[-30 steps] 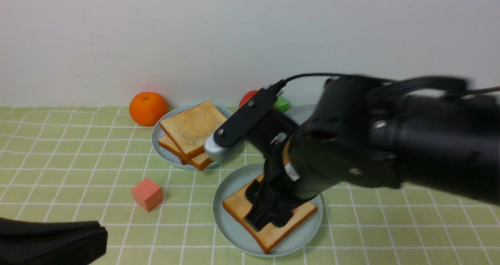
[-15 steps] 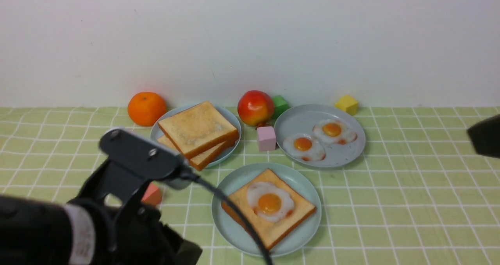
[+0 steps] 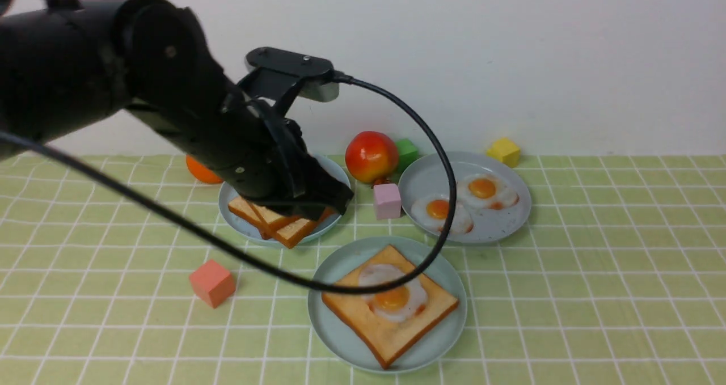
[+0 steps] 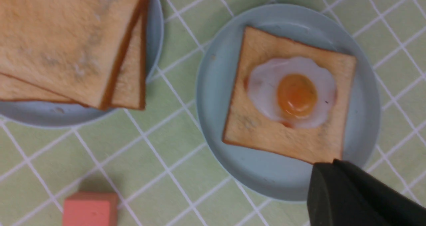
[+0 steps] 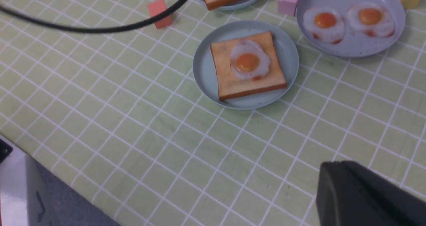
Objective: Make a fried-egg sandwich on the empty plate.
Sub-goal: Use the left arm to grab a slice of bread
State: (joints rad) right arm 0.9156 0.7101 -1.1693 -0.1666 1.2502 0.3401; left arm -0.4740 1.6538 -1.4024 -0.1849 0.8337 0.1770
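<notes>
Over on the left, two spare slices of toast (image 4: 66,46) wait stacked on their plate (image 3: 244,227), beneath the left gripper (image 3: 340,201), whose fingers are together. Centre front, the sandwich is half made: a bottom slice (image 3: 388,339) lies on the mint-teal plate (image 3: 340,339) with a fried egg (image 4: 266,89) on top. I'd say only the lid of toast is missing. Further right, two more eggs (image 3: 488,189) sit on a grey plate (image 3: 482,226). The right gripper (image 5: 342,162) is closed too, away from the food. Everything stands on a green cloth with white checks (image 3: 595,317), a plain pale wall (image 3: 567,62) behind.
</notes>
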